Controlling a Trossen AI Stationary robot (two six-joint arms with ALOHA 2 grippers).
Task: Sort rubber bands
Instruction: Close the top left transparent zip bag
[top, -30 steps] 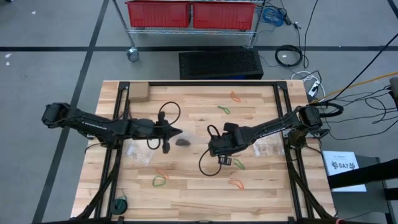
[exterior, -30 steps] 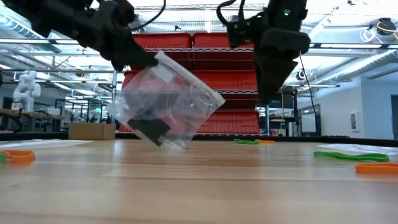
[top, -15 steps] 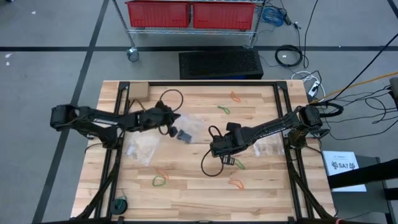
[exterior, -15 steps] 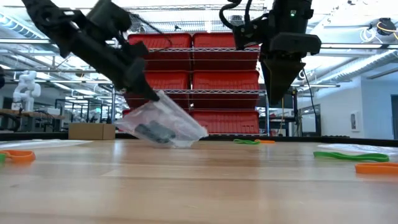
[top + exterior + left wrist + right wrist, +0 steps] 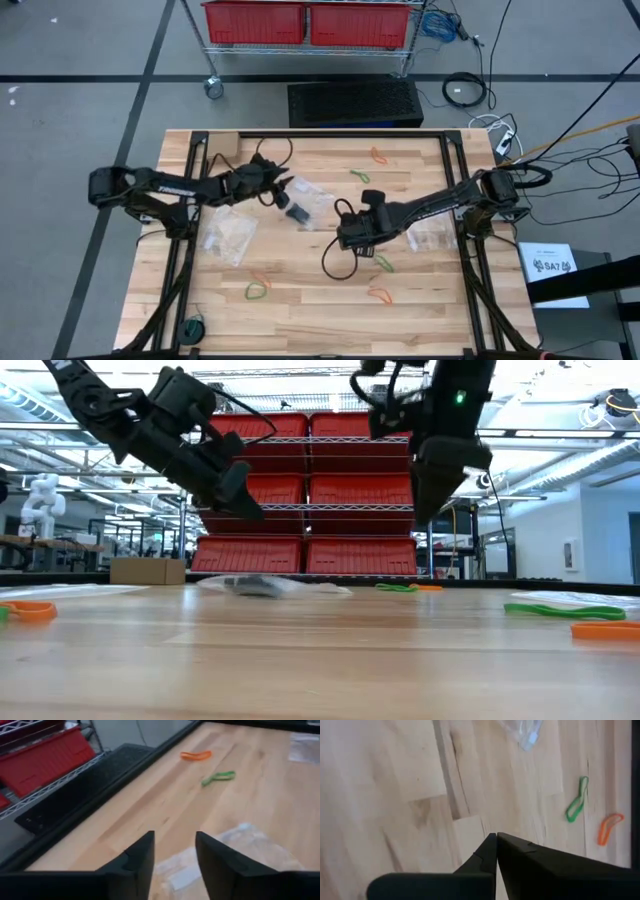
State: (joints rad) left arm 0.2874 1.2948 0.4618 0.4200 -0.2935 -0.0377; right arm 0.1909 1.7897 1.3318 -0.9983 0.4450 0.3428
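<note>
Your table (image 5: 320, 300) is pale wood planks inside a black frame. Behind it stands a wire rack with red bins (image 5: 305, 22), a black mat (image 5: 355, 102) on the grey floor, and cables to the right. The low view looks into a workshop, with a cardboard box (image 5: 146, 571) at the far edge of the table.

Rubber bands lie scattered: an orange one (image 5: 378, 156) and a green one (image 5: 360, 176) toward the back, a green one (image 5: 385, 264) just beside the right gripper (image 5: 350, 240), an orange one (image 5: 379, 295) near the front, and an orange (image 5: 261, 279) and green pair (image 5: 257, 292) front left. A clear bag (image 5: 228, 238) lies on the left, another (image 5: 432, 236) on the right.

A third bag with dark contents (image 5: 300, 207) lies flat mid-table, just ahead of the left gripper (image 5: 283, 184). Half a second ago that gripper held it by a corner, tilted off the wood; now your left jaws stand apart above it and the bag is down.

Your right jaws, half open a second ago, are now pressed together over bare wood; I cannot tell whether anything is pinched between them.
</note>
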